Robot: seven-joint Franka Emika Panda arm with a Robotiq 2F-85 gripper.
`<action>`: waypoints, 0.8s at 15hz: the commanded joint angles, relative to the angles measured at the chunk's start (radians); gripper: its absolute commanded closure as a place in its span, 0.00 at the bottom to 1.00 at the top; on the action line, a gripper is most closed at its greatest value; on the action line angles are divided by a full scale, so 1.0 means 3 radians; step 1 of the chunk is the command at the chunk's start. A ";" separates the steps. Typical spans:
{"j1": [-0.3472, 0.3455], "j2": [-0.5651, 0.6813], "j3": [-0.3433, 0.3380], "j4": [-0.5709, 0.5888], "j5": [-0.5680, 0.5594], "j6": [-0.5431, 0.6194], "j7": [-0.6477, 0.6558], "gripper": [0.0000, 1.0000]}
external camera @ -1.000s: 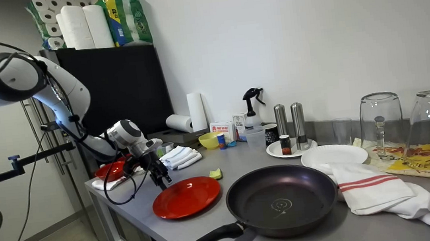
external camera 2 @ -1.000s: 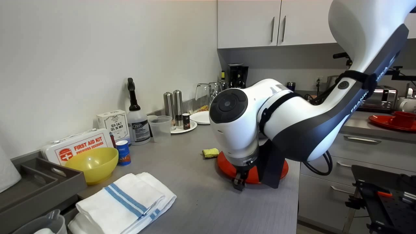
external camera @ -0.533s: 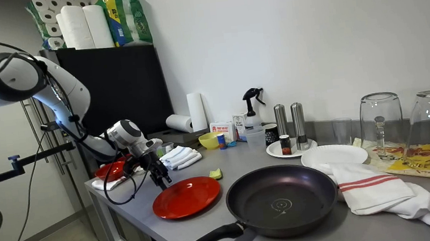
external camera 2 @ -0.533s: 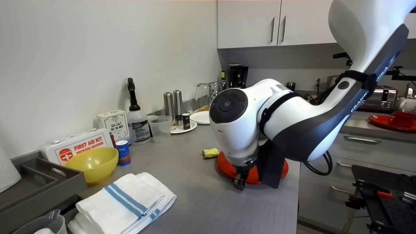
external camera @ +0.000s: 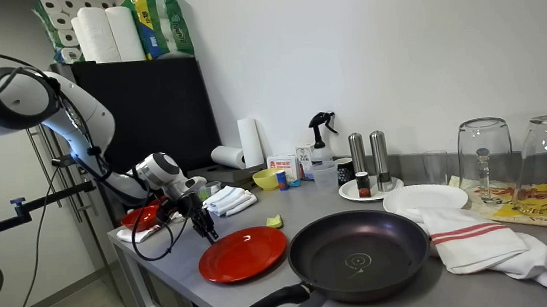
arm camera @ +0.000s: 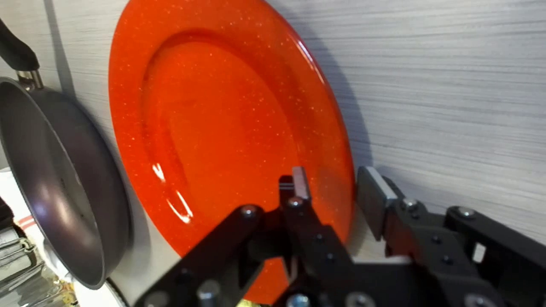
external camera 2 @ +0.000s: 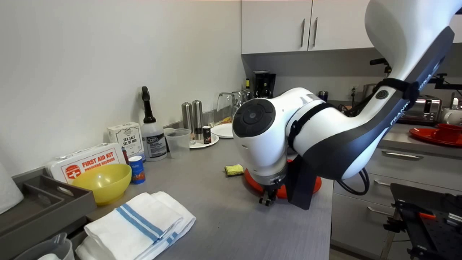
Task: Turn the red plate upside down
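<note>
1. Beside the glossy red round plate (external camera: 242,254), in an exterior view, a black round frying pan (external camera: 359,254) sits on the grey countertop (external camera: 310,209). On the plate's opposite side, the black two-fingered gripper (external camera: 213,239) points down at the rim. A small yellow sponge (external camera: 274,221) lies just beyond the plate.
2. In an exterior view, the white-and-dark-grey robot arm (external camera 2: 252,155) hides much of the plate; well apart from the plate lies a folded white towel with blue stripes (external camera 2: 133,220).
3. In the wrist view, the plate lies face up with its rim between the fingers (arm camera: 301,183): one stands over the plate, the other just outside the rim, touching or nearly so. The jaws, part-way apart, straddle the rim without gripping it.
</note>
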 commanded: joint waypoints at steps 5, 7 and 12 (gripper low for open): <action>-0.0037 -0.0045 0.0046 -0.0018 -0.0020 -0.0067 -0.0045 0.98; -0.0039 -0.0045 0.0047 -0.0018 -0.0016 -0.0070 -0.0045 0.95; -0.0139 -0.0042 0.0141 -0.0038 0.0334 0.0026 -0.0106 0.85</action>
